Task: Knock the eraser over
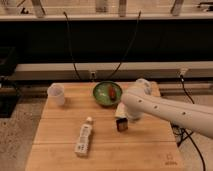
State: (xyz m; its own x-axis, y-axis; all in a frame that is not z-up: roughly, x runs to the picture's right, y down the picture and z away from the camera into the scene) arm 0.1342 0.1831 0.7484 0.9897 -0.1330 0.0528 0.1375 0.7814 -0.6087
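The eraser (121, 124) is a small block, pale cream above and dark below, standing on the wooden table (150, 145) just right of centre. The white arm reaches in from the right. Its gripper (127, 111) end sits right against the eraser's upper right side and covers part of it. I cannot tell whether they touch.
A white labelled bottle (84, 138) lies on its side at the front left. A translucent cup (56, 94) stands at the back left. A green bowl (105, 94) holding a red item (112, 92) sits just behind the eraser. Black cables hang behind the table.
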